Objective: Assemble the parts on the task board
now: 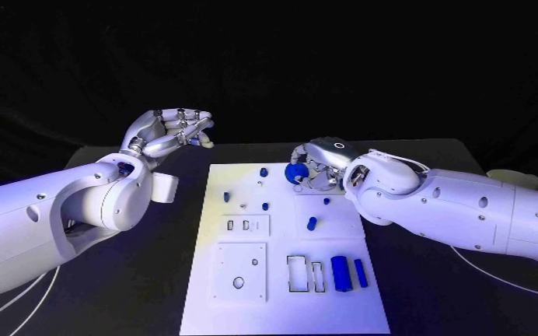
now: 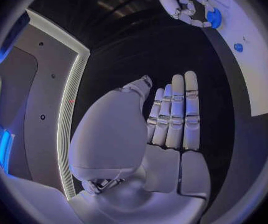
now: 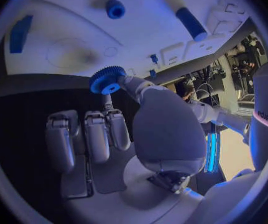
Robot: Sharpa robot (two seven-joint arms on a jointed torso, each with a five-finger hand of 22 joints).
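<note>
right robot hand (image 3: 118,134) pinching blue gear (image 3: 107,79), teeth partly hidden

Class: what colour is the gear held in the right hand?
Blue gear, clearest in right wrist view.

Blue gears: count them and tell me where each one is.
1. The blue gear is pinched in the right hand over the far end of the task board; the right arm could hide others.

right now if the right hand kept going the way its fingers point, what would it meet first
Probably the bare white task board. The right hand pinches a blue gear at the board's edge, fingers aimed across it. Past the gear lies a faint round recess, though depth is unclear.
</note>
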